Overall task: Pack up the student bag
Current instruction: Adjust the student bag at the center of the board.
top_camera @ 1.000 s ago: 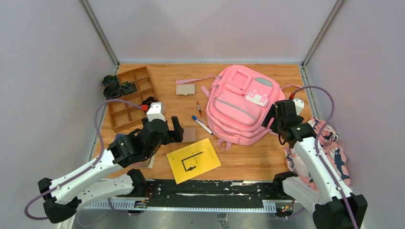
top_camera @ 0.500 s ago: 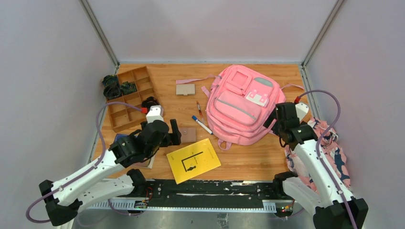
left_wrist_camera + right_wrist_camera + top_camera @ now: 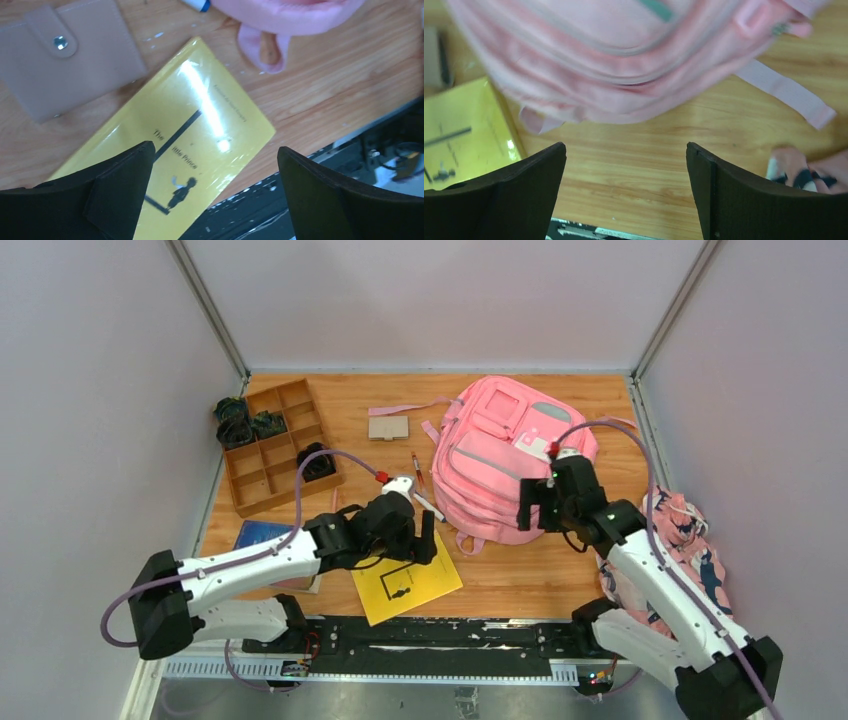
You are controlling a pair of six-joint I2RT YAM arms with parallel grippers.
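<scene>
Bare tabletop (image 3: 520, 575) between yellow book (image 3: 405, 578) and cloth bundle (image 3: 685, 560): open passage. Centre-right filled by student bag (image 3: 505, 455); pen (image 3: 416, 467), tan wallet (image 3: 388, 427) flank its left; compartment tray (image 3: 272, 445) blocks far left.

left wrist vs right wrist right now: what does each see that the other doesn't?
Left wrist only: a blue marker cap. Right wrist only: a long pink strap flat on the wood and the patterned cloth at the right edge. Both: the tan snap wallet, the yellow book, the student bag's lower edge, the table.

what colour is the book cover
The book is yellow with black print and drawing; the left wrist view shows it best.
</scene>
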